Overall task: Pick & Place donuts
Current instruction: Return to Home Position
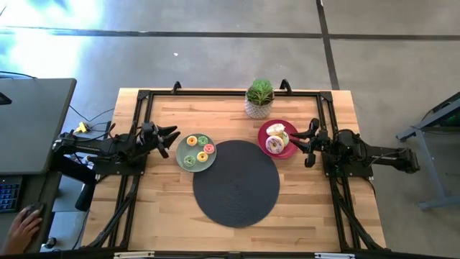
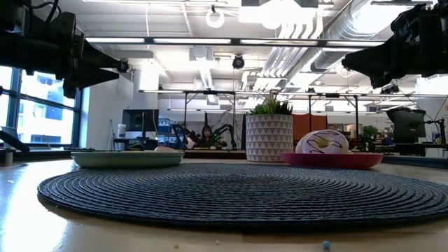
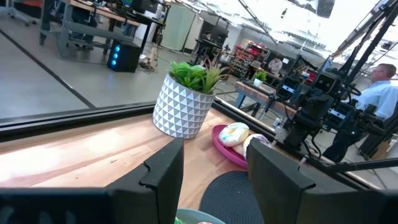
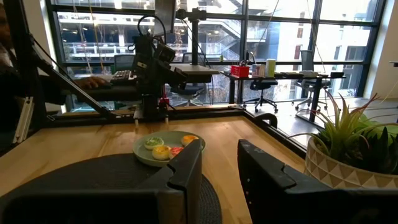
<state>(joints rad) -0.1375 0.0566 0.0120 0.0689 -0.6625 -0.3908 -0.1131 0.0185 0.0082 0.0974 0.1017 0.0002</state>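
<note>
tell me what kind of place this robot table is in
Probably an open-plan robotics lab or workshop: bare ceiling ducts overhead, large windows with office chairs beside them, and a concrete floor around the table.

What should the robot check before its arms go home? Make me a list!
1. Left gripper open, holding nothing: ok.
2. Right gripper mostly shut, holding nothing: ok.
3. Small donuts lying on the green plate: ok.
4. Big donuts lying on the red plate: ok.
5. Plant pot upright, apart from both grippers: ok.
6. How many big donuts are piled there: cannot tell.
</note>
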